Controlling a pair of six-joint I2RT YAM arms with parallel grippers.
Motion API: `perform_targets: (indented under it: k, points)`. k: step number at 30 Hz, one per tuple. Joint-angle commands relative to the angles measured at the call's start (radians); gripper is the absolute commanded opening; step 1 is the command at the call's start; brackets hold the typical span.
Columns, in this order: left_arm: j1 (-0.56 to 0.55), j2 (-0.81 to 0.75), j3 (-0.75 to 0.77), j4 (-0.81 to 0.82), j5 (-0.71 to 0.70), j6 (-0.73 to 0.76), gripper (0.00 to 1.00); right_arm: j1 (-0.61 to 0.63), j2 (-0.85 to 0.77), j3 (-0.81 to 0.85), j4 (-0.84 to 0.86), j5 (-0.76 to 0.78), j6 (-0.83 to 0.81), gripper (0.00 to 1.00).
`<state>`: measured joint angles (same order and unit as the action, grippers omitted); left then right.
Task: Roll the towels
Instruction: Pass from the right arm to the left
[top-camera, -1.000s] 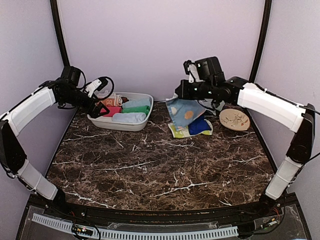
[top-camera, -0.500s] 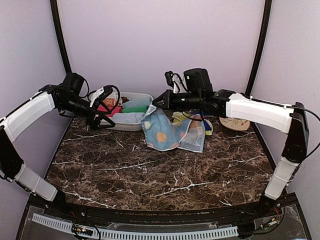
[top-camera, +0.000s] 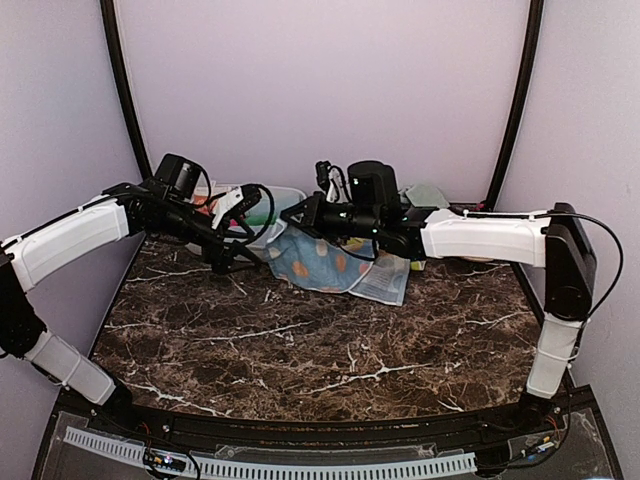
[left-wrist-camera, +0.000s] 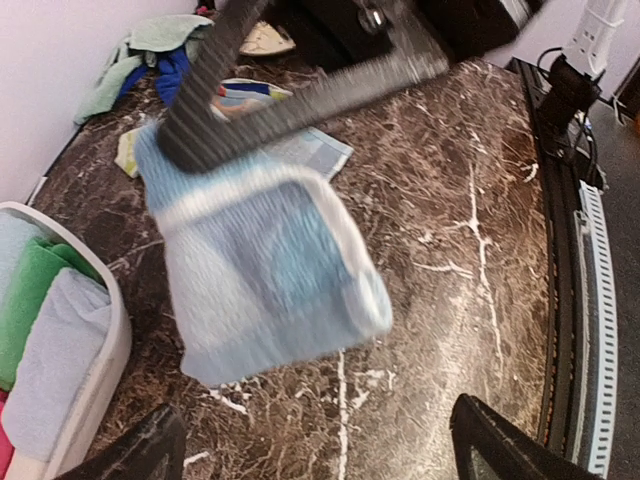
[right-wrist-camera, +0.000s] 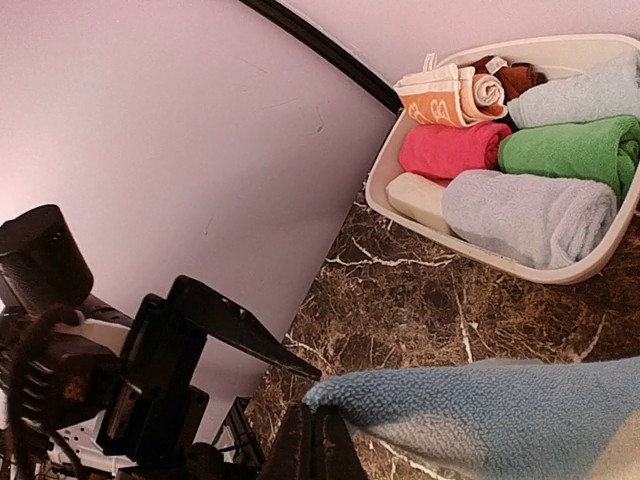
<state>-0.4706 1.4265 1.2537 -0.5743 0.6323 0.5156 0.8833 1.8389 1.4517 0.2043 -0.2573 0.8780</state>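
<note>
Dark marble table (top-camera: 300, 340), lilac walls. My right pincer (right-wrist-camera: 315, 445) clamped tight on corner of light-blue spotted towel (top-camera: 320, 262). Towel hangs from it over table, just right of white tub (right-wrist-camera: 560, 275). My left pincer (top-camera: 240, 240) spread wide, holding nothing, facing towel, in front of tub. Rolled towels (right-wrist-camera: 530, 210) packed in tub. Mint and dark-blue towels (left-wrist-camera: 150, 50) heaped by back wall.

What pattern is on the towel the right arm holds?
The towel is light blue with orange spots; top external view.
</note>
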Motion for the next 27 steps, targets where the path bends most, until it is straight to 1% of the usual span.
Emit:
perform_targets:
  k: [1,3,7,9,11,14,15,19,21,24,25,27]
  points:
    - [-0.014,-0.002,0.003,0.143,-0.087,-0.059,0.91,0.041,0.052,0.018,0.14,0.048,0.097,0.0]
    - [-0.026,0.008,0.007,0.143,-0.077,-0.051,0.88,0.052,0.067,0.03,0.151,0.056,0.109,0.0]
    - [-0.048,0.048,0.046,0.061,-0.025,-0.021,0.81,0.058,0.086,0.038,0.159,0.068,0.113,0.0]
    - [-0.051,0.052,0.042,0.044,-0.016,-0.016,0.78,0.059,0.094,0.036,0.169,0.065,0.119,0.0]
    - [-0.051,0.05,0.027,0.056,-0.027,-0.018,0.72,0.06,0.1,0.033,0.18,0.06,0.127,0.0]
    - [-0.052,0.049,0.008,0.082,-0.07,-0.034,0.62,0.063,0.106,0.028,0.199,0.059,0.137,0.0]
    - [-0.053,0.049,0.003,0.095,-0.088,-0.042,0.57,0.063,0.106,0.027,0.203,0.059,0.139,0.0]
    - [-0.052,0.05,0.001,0.159,-0.16,-0.077,0.31,0.069,0.114,0.029,0.212,0.05,0.143,0.0]
    - [-0.051,0.047,0.003,0.188,-0.174,-0.098,0.21,0.071,0.114,0.025,0.217,0.049,0.145,0.0]
    - [-0.052,0.05,0.023,0.193,-0.176,-0.114,0.0,0.072,0.11,0.015,0.217,0.051,0.142,0.0]
    - [-0.052,0.054,0.034,0.183,-0.187,-0.119,0.0,0.071,0.105,0.01,0.214,0.053,0.135,0.06]
    - [-0.052,0.062,0.061,0.151,-0.228,-0.114,0.0,0.061,0.087,-0.005,0.186,0.058,0.109,0.24]
